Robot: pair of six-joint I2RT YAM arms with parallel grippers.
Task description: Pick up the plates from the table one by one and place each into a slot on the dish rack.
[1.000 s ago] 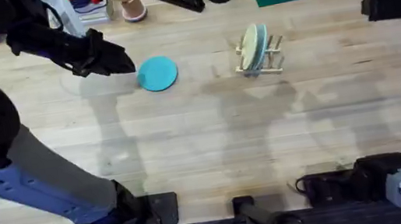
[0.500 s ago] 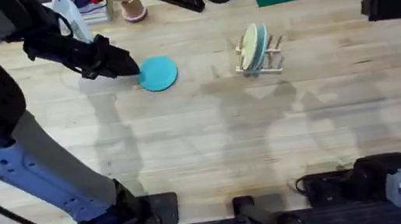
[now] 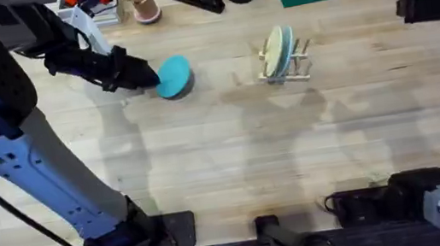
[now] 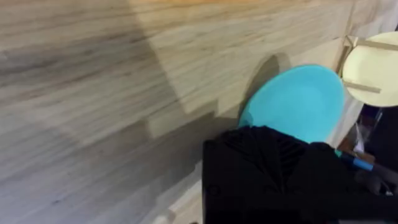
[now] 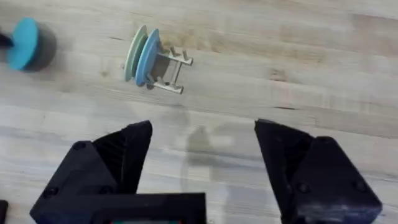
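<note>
In the overhead view's upper left, the left pincer (image 3: 143, 76) grips the left edge of the turquoise plate (image 3: 174, 77), its jaws closed on the rim. The plate looks tilted off the tabletop (image 3: 225, 157), its right edge raised, with a shadow beneath. The left wrist view shows the plate (image 4: 297, 102) directly ahead of the black fingers. To the right, past centre, the dish rack (image 3: 285, 60) stands with two plates already upright in it; the free slots lie on its right side. So the rack lies straight to the right of the held plate, and the plate must end on edge. The right pincer (image 5: 202, 165) hangs wide open and empty, well to the right of the rack (image 5: 163, 65).
</note>
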